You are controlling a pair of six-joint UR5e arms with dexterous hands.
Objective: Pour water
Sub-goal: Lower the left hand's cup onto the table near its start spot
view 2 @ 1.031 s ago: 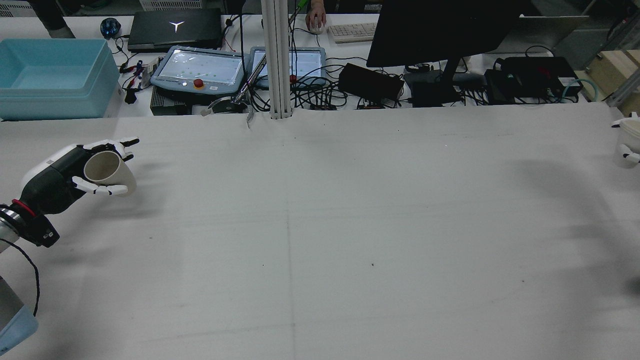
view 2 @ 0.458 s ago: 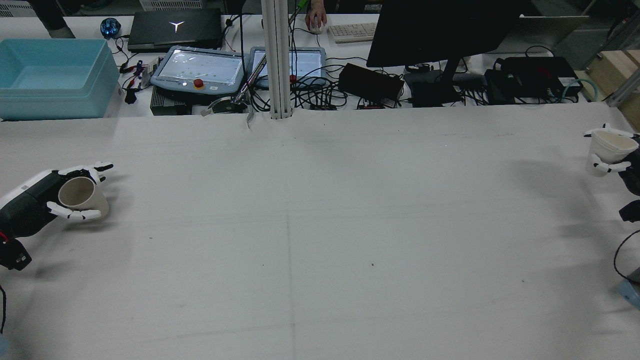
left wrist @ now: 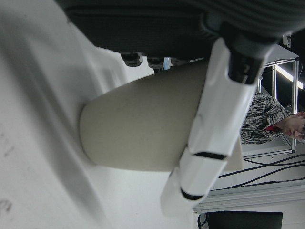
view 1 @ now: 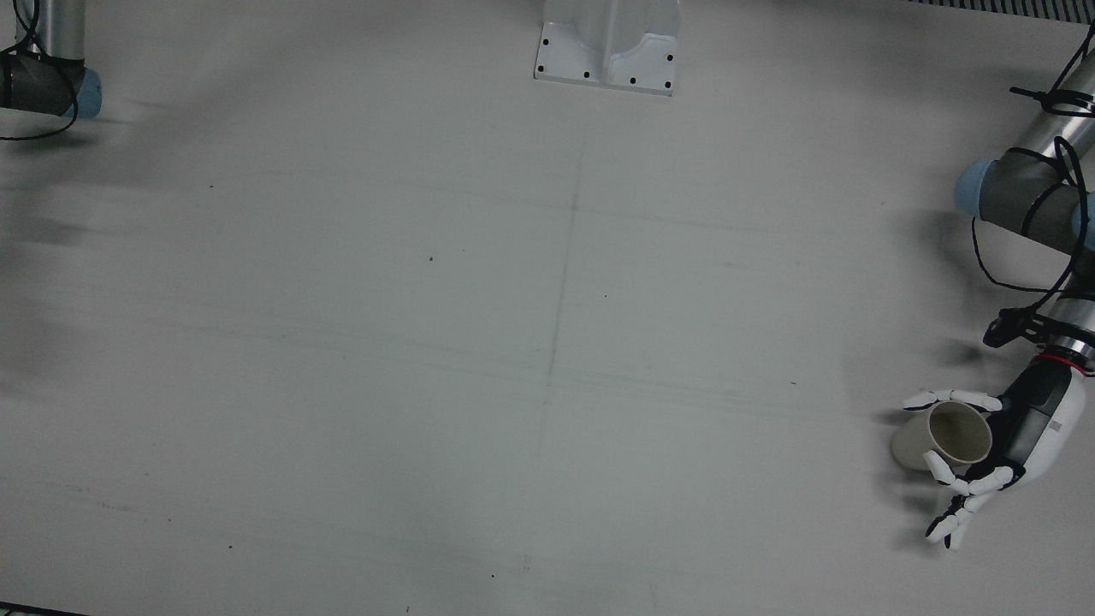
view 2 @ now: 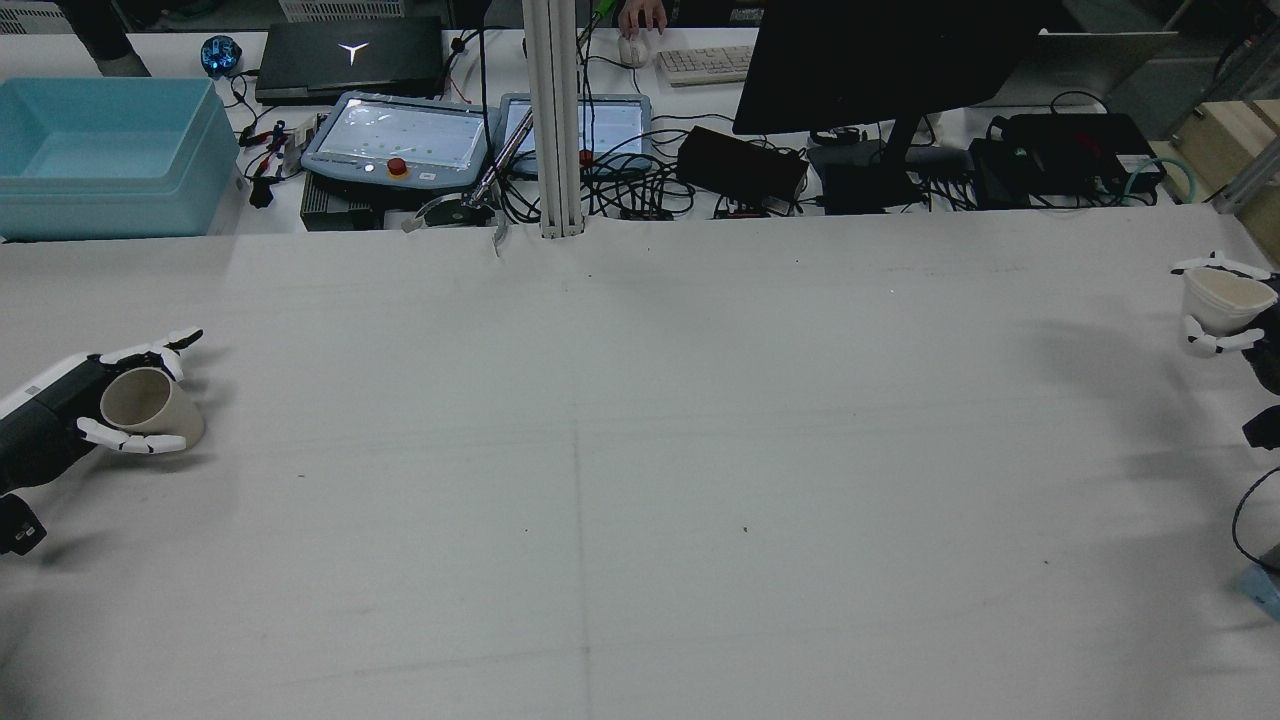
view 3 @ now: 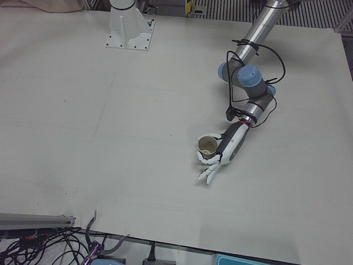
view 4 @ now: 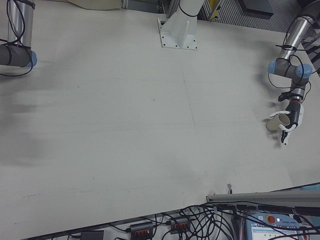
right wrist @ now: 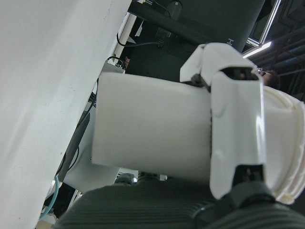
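Cups sit at opposite edges of the table (view 2: 640,450), and pouring looks finished or not begun; we cannot tell which. We see the left hand (view 2: 60,415) at the far left of the rear view, its fingers (view 2: 130,441) wrapped around a beige cup (view 2: 150,405) whose base appears to rest on the table, as the left hand view suggests. The cup's mouth tilts toward the palm, and its inside looks empty from the front view. At the far right, the right hand (view 2: 1245,320) grasps a white cup (view 2: 1215,300), held clear of the surface and roughly upright. We can see no water in either cup. In our judgement, the two cups are well apart, so if the pouring is done, letting go of them would be what is left, if anything.
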